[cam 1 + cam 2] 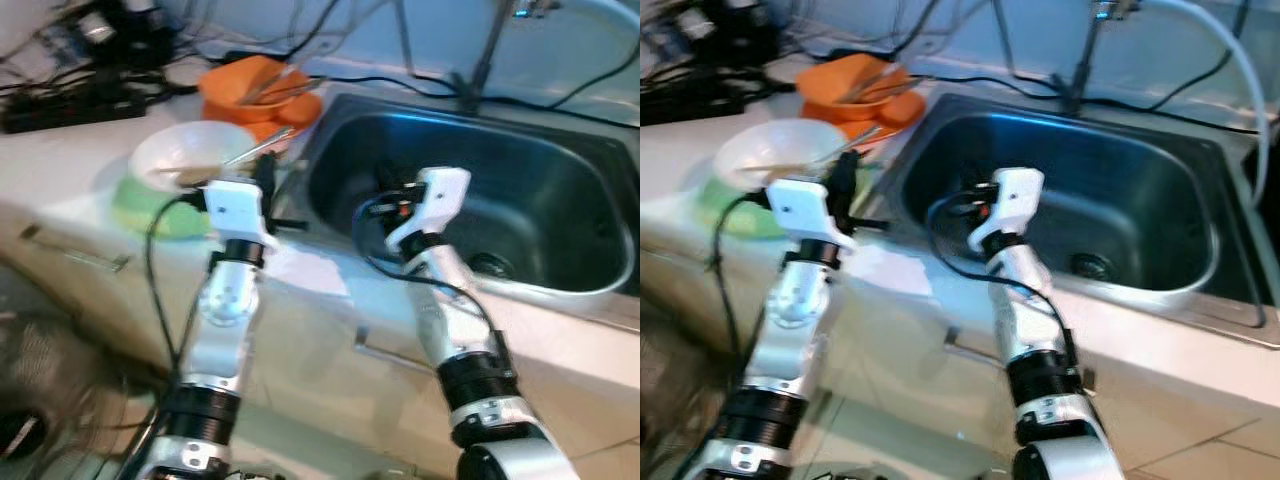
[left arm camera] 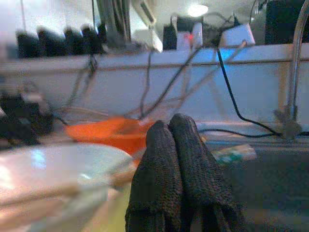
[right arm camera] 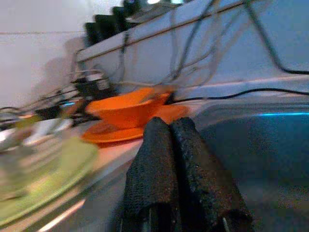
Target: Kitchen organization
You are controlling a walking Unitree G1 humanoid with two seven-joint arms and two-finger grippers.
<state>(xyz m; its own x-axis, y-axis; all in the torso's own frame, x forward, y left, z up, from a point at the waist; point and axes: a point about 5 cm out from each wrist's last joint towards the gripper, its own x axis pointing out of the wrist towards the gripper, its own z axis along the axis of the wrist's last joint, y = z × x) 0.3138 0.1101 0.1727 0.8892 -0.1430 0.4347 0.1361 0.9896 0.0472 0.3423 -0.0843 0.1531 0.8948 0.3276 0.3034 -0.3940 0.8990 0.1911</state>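
Dishes crowd the pale countertop [image 1: 60,215] to the left of the stainless steel sink basin [image 1: 560,215]: a white bowl [image 1: 185,152] resting on a green plate [image 1: 135,212], and behind them an orange bowl [image 1: 250,85] on an orange plate [image 1: 300,108]. My left gripper [image 2: 174,140] hangs beside the white bowl, its black fingers pressed together and empty. My right gripper [image 3: 166,145], equally closed and empty, reaches over the sink's near edge.
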